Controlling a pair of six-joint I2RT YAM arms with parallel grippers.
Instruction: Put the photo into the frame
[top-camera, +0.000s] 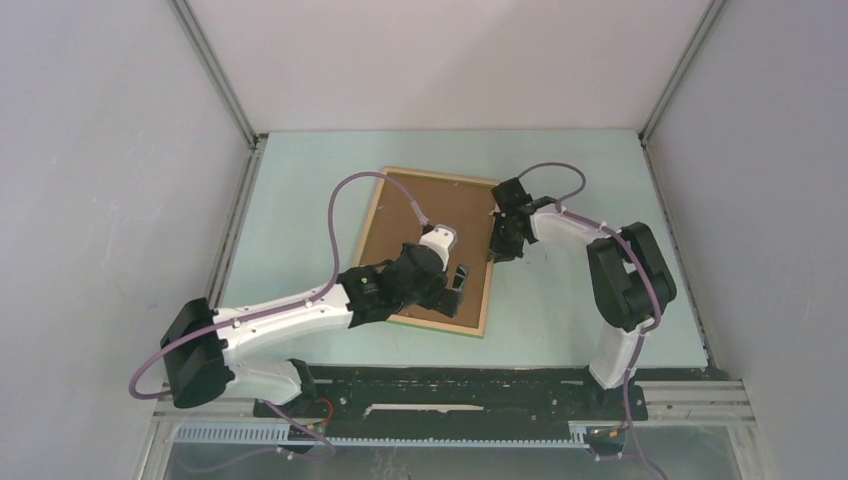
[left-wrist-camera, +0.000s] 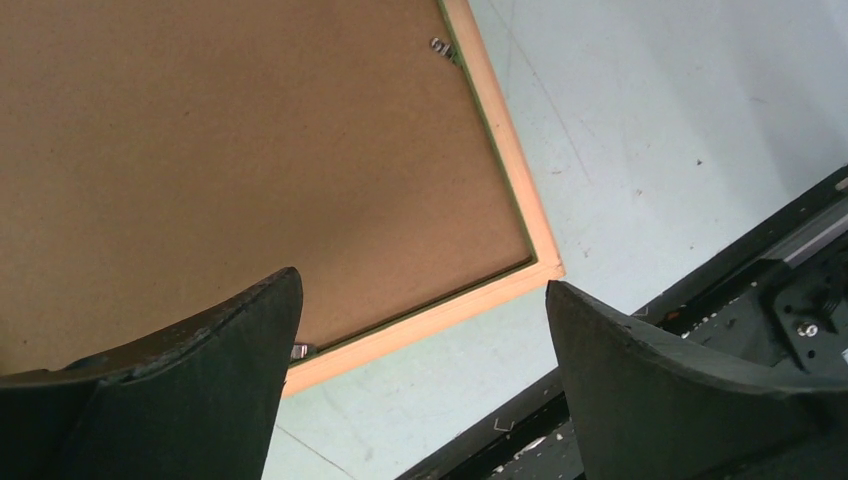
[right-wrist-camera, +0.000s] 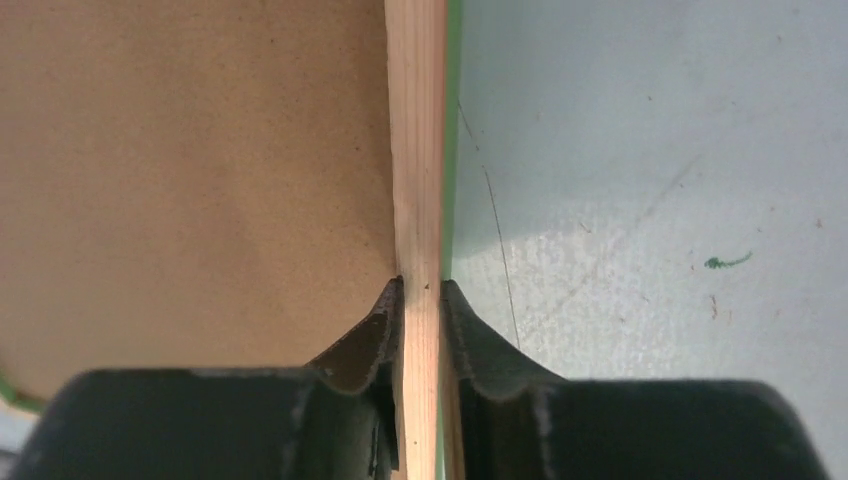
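frame: the frame (top-camera: 440, 176) lies flat on the surface (top-camera: 300, 200), pale wood face up, with a thin green edge peeking out along the rail in my right wrist view.
board: the brown board (top-camera: 400, 220) sits inside the rails and fills the opening.
photo: I can't see it in any view. It may be under the board, I honestly can't tell.
right tool: the right tool (right-wrist-camera: 422, 290) is pinched tight on the frame's right-hand rail, one finger on the board side and one on the outside.
left tool: the left tool (left-wrist-camera: 420, 280) is spread wide, holding nothing, hanging over the near right corner.
tabs: two little metal tabs sit by the rails, one looks turned aside.
what worries me: if I lift with that pinch, the thin rail could twist or tip and the board could slide out. Pressing down with the left tool off-centre could skid the whole thing across the surface.
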